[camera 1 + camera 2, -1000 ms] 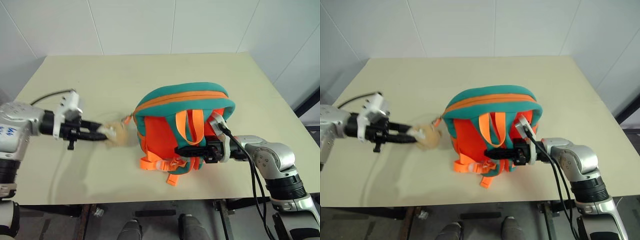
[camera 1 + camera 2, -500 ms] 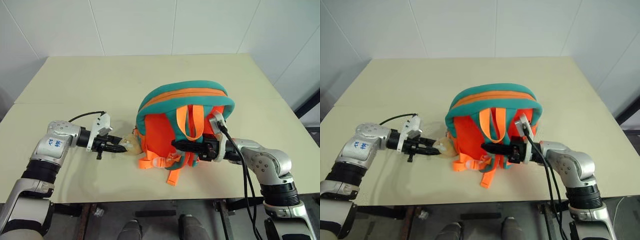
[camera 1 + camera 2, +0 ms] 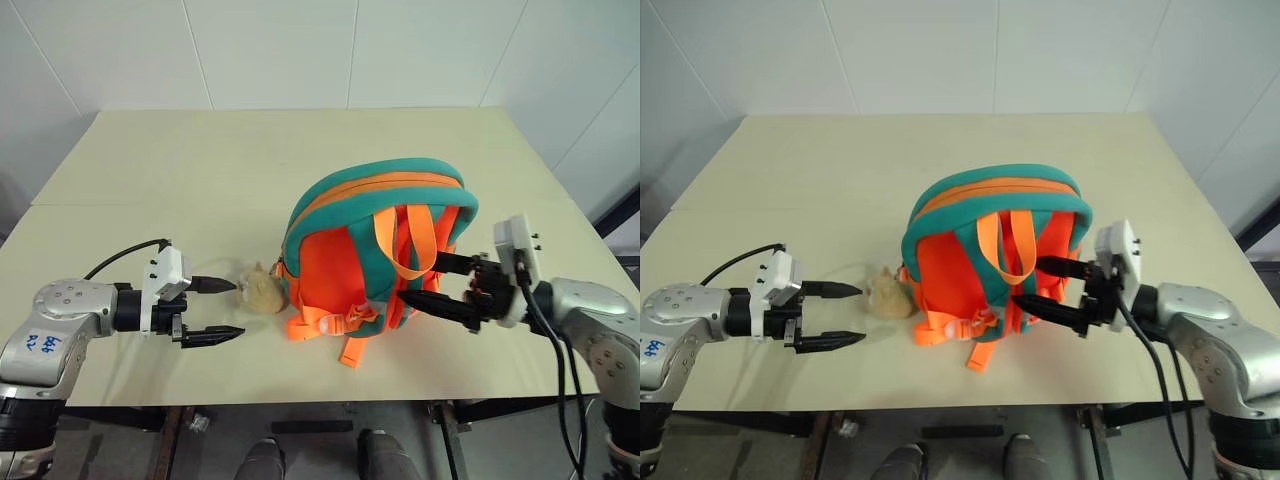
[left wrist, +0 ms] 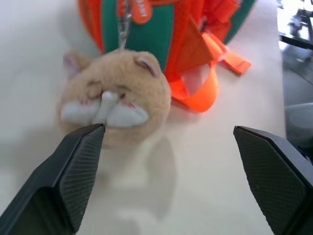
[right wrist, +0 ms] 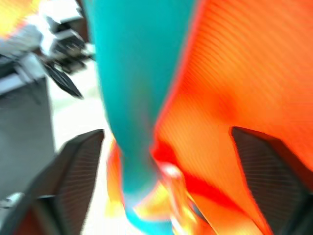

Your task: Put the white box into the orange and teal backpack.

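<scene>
1. Since a second ago both grippers have let go: the left gripper, which was pinching the plush toy, now stands off it with its jaws spread wide, and the right gripper, which was closed among the straps of the backpack, has drawn back to the right with its jaws spread.
2. Head views: the orange and teal backpack stands upright near the middle of the pale desk, strap side toward the robot, its zipped top closed. Orange webbing straps trail from its base onto the desk.
3. Head views: the tan plush toy lies on the desk just beside the backpack's left lower corner, joined to it by a short tag. The left gripper's two black fingers point at the toy from the left, one finger tip near it, the other lower and farther away.
4. Head views: the right gripper's fingers point left at the backpack's teal shoulder straps, the tips close to them; whether they touch cannot be told.
5. Left wrist view: the plush toy lies close ahead, face toward the camera, with the backpack behind it. One finger reaches up to the toy's edge; the other stands well apart over bare desk.
6. Right wrist view: a teal strap and orange fabric lie between the spread fingers, blurred. The left gripper shows beyond.
7. The white box cannot be seen.
</scene>
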{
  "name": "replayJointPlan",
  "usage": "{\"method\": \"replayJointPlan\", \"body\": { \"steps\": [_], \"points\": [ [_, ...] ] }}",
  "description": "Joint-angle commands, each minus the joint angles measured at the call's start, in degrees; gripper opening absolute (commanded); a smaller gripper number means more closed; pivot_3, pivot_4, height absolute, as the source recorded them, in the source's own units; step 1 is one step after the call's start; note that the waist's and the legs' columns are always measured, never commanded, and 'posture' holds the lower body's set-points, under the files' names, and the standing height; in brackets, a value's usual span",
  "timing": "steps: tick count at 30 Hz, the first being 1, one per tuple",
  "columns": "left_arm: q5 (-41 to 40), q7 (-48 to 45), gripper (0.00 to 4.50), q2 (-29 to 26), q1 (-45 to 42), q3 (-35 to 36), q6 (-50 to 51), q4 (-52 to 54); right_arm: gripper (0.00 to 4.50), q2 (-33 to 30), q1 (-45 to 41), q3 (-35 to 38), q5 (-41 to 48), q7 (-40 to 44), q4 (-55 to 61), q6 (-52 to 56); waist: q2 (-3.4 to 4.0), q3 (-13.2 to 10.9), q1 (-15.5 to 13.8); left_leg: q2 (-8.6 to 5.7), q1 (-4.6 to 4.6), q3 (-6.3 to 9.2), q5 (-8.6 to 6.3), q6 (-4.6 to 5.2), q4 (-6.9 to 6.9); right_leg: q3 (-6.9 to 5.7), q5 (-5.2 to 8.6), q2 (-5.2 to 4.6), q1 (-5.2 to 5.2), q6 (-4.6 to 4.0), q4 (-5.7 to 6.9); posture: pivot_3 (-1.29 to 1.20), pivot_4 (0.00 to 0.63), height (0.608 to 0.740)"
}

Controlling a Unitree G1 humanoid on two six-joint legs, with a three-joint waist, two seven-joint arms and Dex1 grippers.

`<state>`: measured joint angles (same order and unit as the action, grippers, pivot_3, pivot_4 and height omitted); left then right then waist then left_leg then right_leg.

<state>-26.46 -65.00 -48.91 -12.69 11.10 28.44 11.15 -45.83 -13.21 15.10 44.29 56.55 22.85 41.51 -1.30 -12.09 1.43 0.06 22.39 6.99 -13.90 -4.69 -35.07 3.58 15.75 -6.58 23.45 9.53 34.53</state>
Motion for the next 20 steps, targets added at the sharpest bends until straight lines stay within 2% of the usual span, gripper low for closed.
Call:
{"method": "replayJointPlan", "body": {
  "steps": [1, 8, 13, 20],
  "points": [
    [-3.15, 2.49, 4.50, 1.96, 0.25, 2.80, -0.32, 3.19, 4.45, -3.11, 2.67, 2.66, -2.05, 2.69, 0.38, -3.76, 0.00, 0.00, -0.01, 0.00, 0.00, 0.00, 0.01, 0.01, -0.02, 0.00, 0.03, 0.00, -0.02, -0.06, -0.05, 0.00, 0.150, 0.740],
    [-2.12, 5.24, 4.50, 5.24, -1.31, 2.47, -5.44, 2.20, 4.45, -3.12, 3.13, 5.77, -10.43, 3.05, -9.84, -17.87, 0.00, 0.00, 0.16, 0.01, -0.02, -0.14, 0.12, 0.10, -0.05, 0.07, -0.11, 0.01, -0.16, -0.42, -0.50, 0.00, 0.150, 0.740],
    [-3.87, 4.34, 4.50, 4.63, -1.05, 2.78, -4.70, 2.29, 4.45, -3.67, 1.92, 6.67, -14.50, 2.70, -18.07, -23.98, 0.00, 0.00, 0.14, 0.01, -0.01, -0.14, 0.12, 0.09, -0.04, 0.07, -0.13, 0.01, -0.19, -0.39, -0.54, 0.00, 0.150, 0.740],
    [-3.42, 4.00, 4.50, 3.50, 3.02, 4.41, -5.83, 1.72, 4.45, -3.12, 2.60, 5.53, -15.29, 3.36, -20.74, -26.16, 0.02, -0.01, 0.27, 0.02, -0.01, -0.14, 0.10, 0.09, 0.02, 0.07, -0.15, 0.01, -0.15, -0.32, -0.52, 0.00, 0.150, 0.740]
  ]
}}
